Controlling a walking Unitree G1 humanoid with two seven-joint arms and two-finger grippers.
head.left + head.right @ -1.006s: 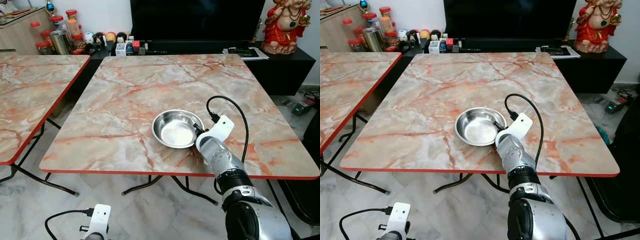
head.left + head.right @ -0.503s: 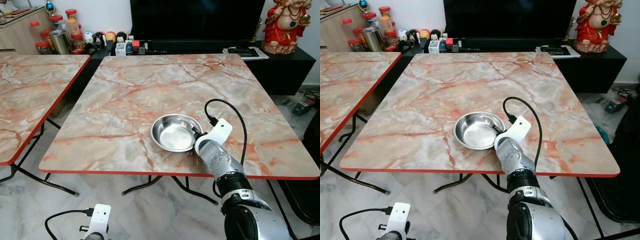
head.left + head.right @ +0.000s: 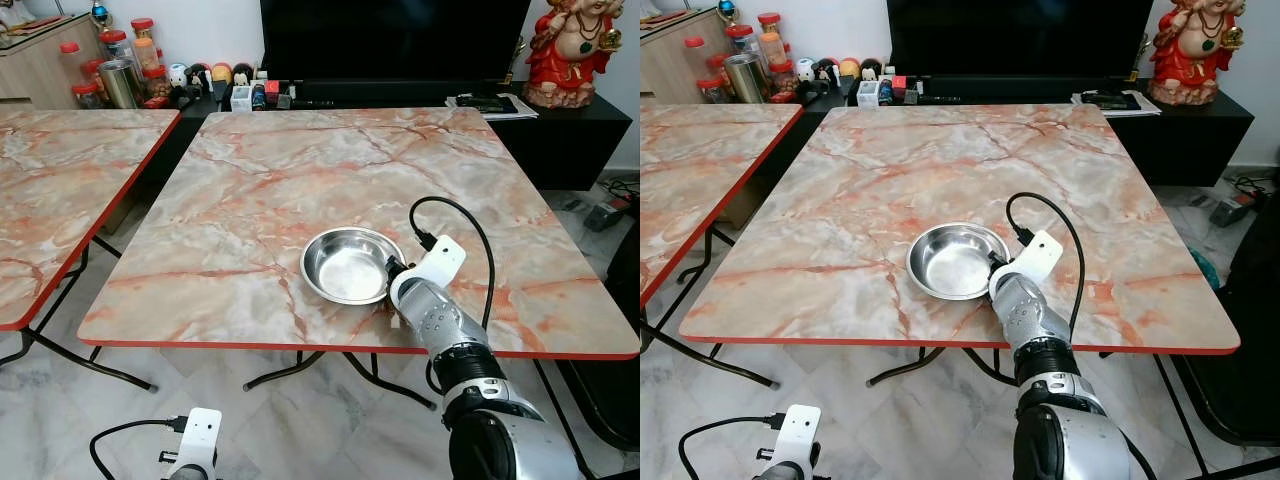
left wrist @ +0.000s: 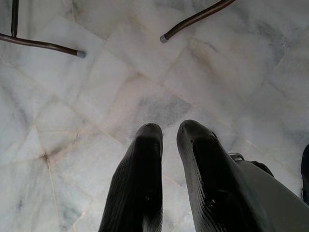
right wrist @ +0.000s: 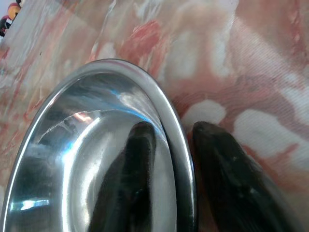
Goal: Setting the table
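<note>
The left end effector [image 4: 164, 140] hangs idle low over the tiled floor [image 4: 96, 87], its two fingers nearly together with nothing between them. Further out, the right end effector [image 5: 166, 145] loosely straddles the near right rim of the steel bowl [image 3: 348, 264], one finger inside and one outside (the rim sits between them). The bowl rests on the marble worktop [image 3: 300, 170] near its front edge, now a touch further left than a second ago

bowl [image 3: 349, 264]: shiny silver | table [image 3: 250, 180]: pink-orange marble, red edge | floor [image 4: 72, 111]: pale grey marble
</note>
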